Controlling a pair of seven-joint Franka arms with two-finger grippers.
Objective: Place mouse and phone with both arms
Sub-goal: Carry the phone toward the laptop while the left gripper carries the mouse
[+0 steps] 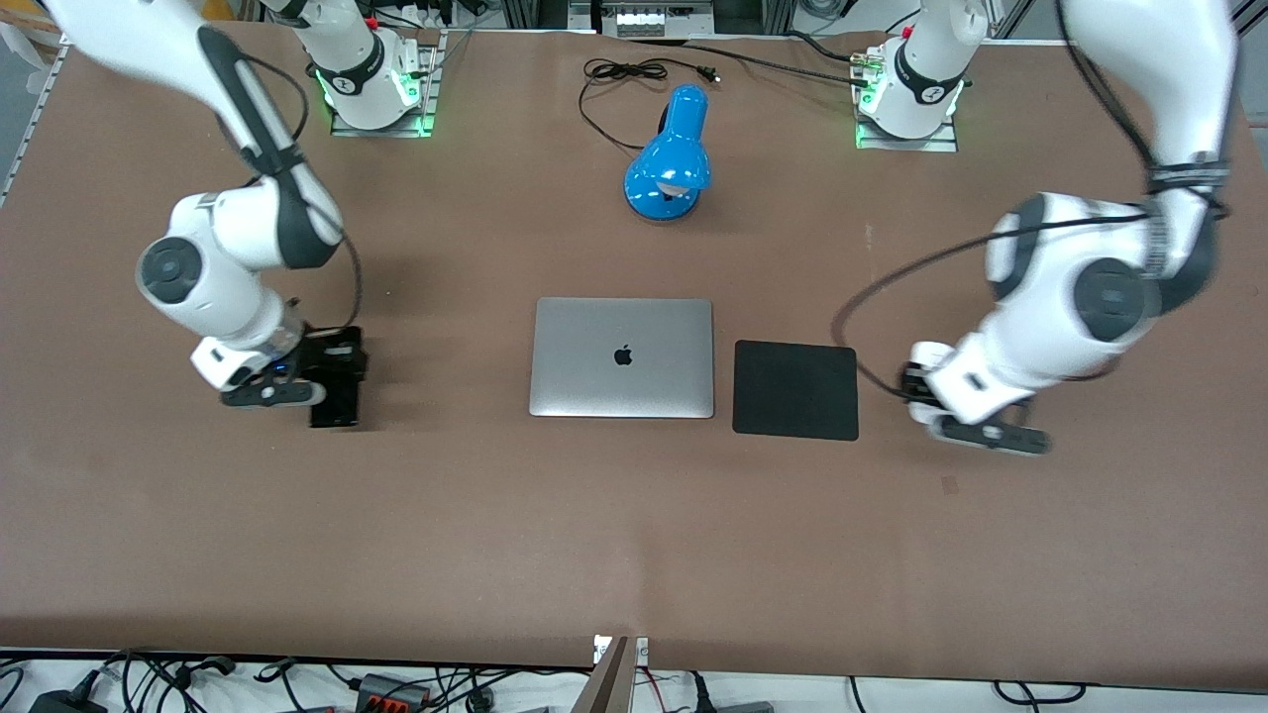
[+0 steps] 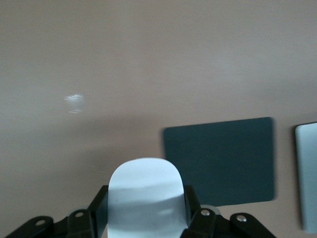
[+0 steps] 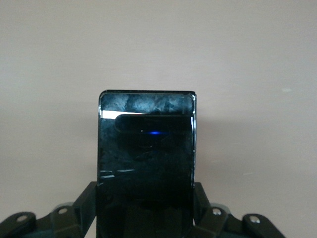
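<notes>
My left gripper [image 1: 931, 396] is raised over the bare table beside the black square pad [image 1: 795, 389], toward the left arm's end. In the left wrist view it [image 2: 146, 203] is shut on the white mouse [image 2: 144, 186], one finger against each side. The mouse is partly hidden under the hand in the front view. My right gripper [image 1: 332, 368] is low over the table toward the right arm's end. It [image 3: 146, 203] is shut on the black phone [image 3: 146, 148], gripped across its width. The phone's free end [image 1: 335, 404] sticks out toward the front camera.
A closed silver laptop [image 1: 622, 357] lies mid-table, with the black pad next to it; both show in the left wrist view, the pad [image 2: 220, 161] and the laptop's edge [image 2: 308, 176]. A blue desk lamp [image 1: 671, 163] and its black cable [image 1: 619, 74] lie nearer the bases.
</notes>
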